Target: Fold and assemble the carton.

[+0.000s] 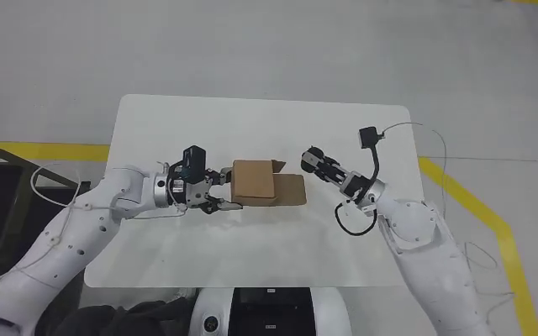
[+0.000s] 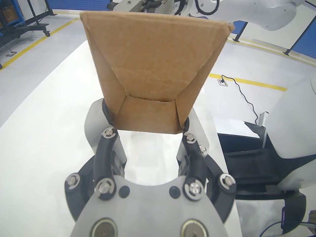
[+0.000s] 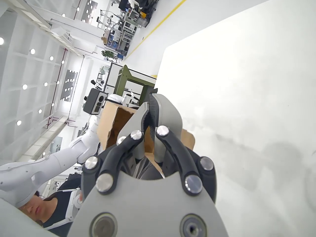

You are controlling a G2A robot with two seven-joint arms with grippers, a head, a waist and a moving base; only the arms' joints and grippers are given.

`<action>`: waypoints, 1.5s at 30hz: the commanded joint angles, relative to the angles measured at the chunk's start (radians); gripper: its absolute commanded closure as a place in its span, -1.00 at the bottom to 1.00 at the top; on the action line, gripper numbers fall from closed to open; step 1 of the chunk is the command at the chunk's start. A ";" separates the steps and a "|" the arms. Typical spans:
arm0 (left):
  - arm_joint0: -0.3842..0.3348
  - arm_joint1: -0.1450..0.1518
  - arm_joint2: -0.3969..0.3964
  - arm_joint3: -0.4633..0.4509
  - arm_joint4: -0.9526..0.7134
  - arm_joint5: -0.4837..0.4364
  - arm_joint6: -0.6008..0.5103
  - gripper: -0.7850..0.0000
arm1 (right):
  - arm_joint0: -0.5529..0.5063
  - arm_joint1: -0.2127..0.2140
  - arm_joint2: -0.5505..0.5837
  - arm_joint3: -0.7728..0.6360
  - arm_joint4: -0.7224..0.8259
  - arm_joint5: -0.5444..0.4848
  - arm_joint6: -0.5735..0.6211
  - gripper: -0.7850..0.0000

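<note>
While our left gripper (image 1: 227, 190) grasps the left end of the brown, half-folded cardboard carton (image 1: 254, 181) at the middle of the white rectangular table (image 1: 252, 118), we see our right gripper (image 1: 307, 160) clenched, empty, just right of it.

Left tool (image 1: 225, 189) points toward the counter's middle, fingers spread and clamped across the carton (image 1: 254, 181) end. Right tool (image 1: 308, 160) faces it, fingers pressed together.
</note>
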 commanded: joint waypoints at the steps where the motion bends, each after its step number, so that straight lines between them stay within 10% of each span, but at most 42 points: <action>1: -0.009 0.005 0.011 -0.001 -0.002 0.000 -0.003 0.73 | 0.024 -0.004 -0.017 0.032 0.012 0.000 -0.003 1.00; 14: -0.260 -0.024 0.198 0.200 -0.024 0.000 0.036 0.74 | 0.075 -0.018 -0.115 0.086 0.075 -0.060 0.077 1.00; 17: -0.322 -0.040 0.269 0.266 -0.016 0.000 0.078 1.00 | 0.054 -0.014 -0.088 0.071 0.059 -0.058 0.023 1.00; 45: -0.322 -0.040 0.269 0.266 -0.016 0.000 0.078 1.00 | -0.021 -0.002 -0.022 0.018 0.049 -0.070 -0.021 1.00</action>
